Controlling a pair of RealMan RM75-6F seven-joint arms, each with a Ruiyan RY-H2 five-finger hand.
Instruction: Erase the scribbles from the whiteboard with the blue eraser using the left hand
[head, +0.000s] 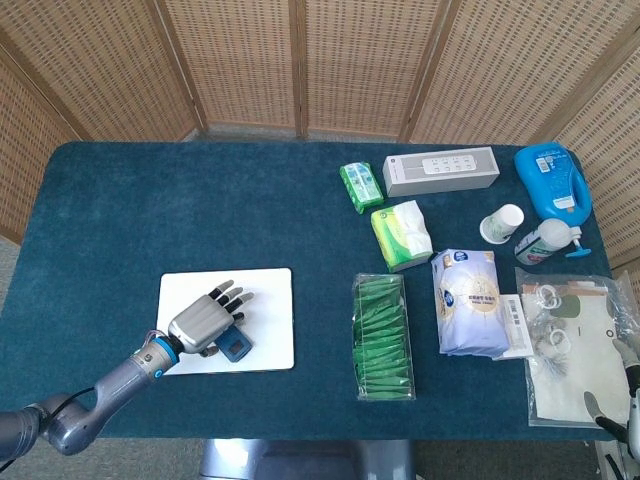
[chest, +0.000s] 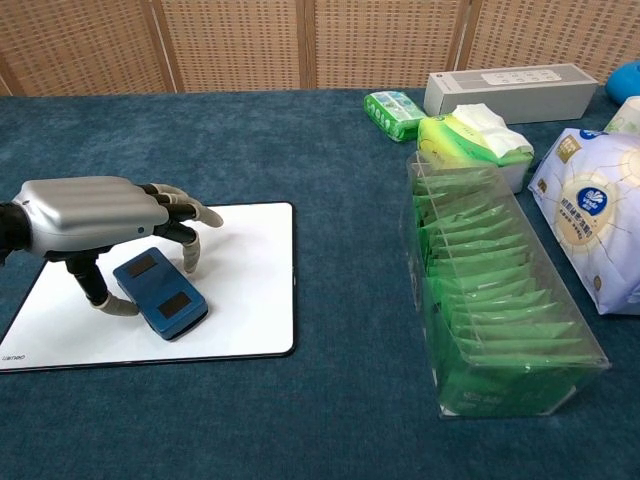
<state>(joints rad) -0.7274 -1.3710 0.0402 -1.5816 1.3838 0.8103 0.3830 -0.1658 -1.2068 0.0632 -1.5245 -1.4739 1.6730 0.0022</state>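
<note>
The white whiteboard (head: 270, 300) (chest: 245, 300) lies near the table's front left, and its surface shows no scribbles. The blue eraser (head: 238, 348) (chest: 160, 300) lies flat on the board's near half. My left hand (head: 205, 322) (chest: 95, 215) hovers over it, palm down, with the thumb beside the eraser's left edge and the fingers arched past its far side; the grip looks loose, with no clear pinch. At the head view's bottom right edge my right hand (head: 625, 400) shows only partly, fingers apart and holding nothing.
A clear box of green packets (head: 382, 335) (chest: 495, 300) stands right of the board. Further right and behind are a white wipes pack (head: 470, 300), a tissue pack (head: 400, 235), a small green pack (head: 360, 186), a long white box (head: 440, 171), a blue jug (head: 552, 180) and a plastic bag (head: 575, 345).
</note>
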